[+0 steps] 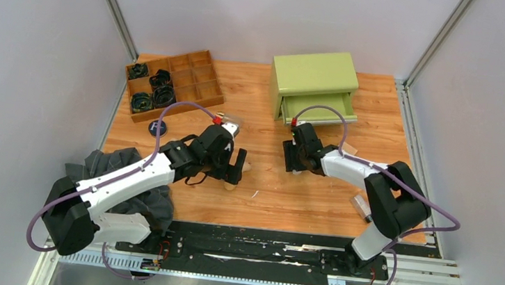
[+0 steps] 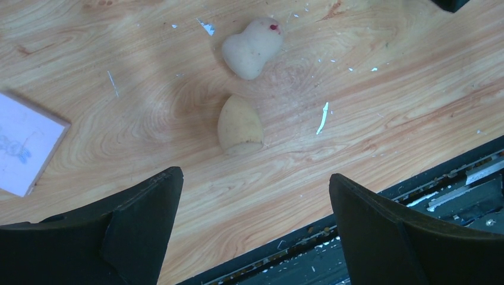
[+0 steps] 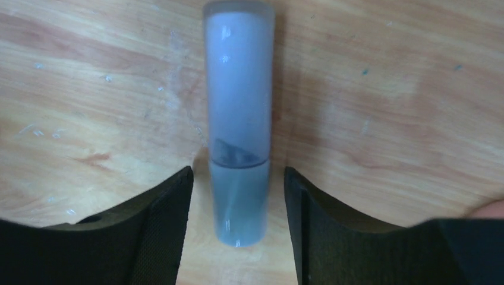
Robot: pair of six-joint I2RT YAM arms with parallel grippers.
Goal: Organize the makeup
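Early stage, by look of it. Left tool (image 2: 255,178) wide open, empty; sponges (image 2: 241,124) loose on bench (image 2: 386,89) at its 12 o'clock. Right tool (image 3: 238,172) parted, straddling tube (image 3: 238,89), not clamped.

A light wooden worktop (image 1: 300,203) fills the middle of the top view. At its upper left sits a brown wooden tray (image 1: 199,76) split into compartments, and black coiled bands (image 1: 160,88) lie in its left compartments. At upper centre stands a pale green box cabinet (image 1: 314,75), its drawer (image 1: 319,109) partly pulled out. A crumpled dark grey cloth (image 1: 104,162) lies at the lower left corner. Small white flecks (image 2: 323,117) dot the wood.
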